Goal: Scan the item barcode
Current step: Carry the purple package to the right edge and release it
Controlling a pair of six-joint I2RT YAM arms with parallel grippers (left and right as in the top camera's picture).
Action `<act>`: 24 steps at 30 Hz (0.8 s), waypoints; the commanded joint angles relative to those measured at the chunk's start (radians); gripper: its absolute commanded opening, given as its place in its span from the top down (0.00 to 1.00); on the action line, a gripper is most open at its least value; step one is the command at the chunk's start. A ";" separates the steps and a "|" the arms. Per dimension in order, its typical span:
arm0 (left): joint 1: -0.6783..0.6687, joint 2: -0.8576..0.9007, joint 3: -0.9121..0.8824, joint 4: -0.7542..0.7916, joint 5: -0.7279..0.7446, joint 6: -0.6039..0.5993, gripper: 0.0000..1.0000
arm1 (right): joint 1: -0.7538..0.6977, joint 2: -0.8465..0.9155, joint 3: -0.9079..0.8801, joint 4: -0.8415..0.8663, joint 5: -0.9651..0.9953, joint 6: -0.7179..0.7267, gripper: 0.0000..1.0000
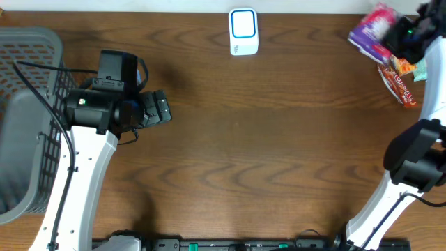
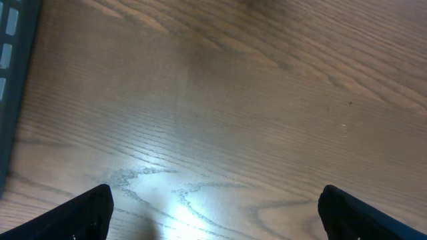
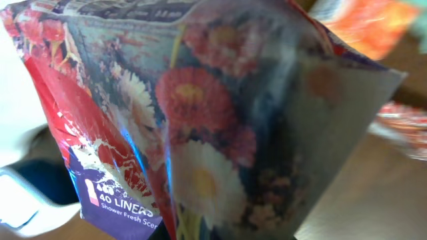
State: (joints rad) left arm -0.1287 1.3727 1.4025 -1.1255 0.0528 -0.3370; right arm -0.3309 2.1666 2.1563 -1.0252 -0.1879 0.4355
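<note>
One floral packet [image 1: 375,31] pinched in the right hand [image 1: 403,36].
It juts leftward from that hand, tilted; left hand [image 1: 160,109] gapes wide, empty.

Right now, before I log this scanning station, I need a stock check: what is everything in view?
liner pack: one, floral red and purple, far right corner, in the right gripper
packet: one, orange-red, on the table beside the liner pack
scanner: one, white with blue outline, far edge, centre
basket: one, grey, left end
table: one, brown wood
left gripper: one, black, open, over bare wood near the basket
right gripper: one, black, shut on the liner pack
</note>
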 commanded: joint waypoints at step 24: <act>0.003 0.002 0.006 -0.003 -0.010 0.002 0.02 | -0.093 -0.195 0.002 -0.252 0.023 -0.111 0.01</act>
State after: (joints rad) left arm -0.1287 1.3727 1.4025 -1.1255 0.0525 -0.3370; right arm -0.4297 2.1105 2.1521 -1.2186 -0.0578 0.3344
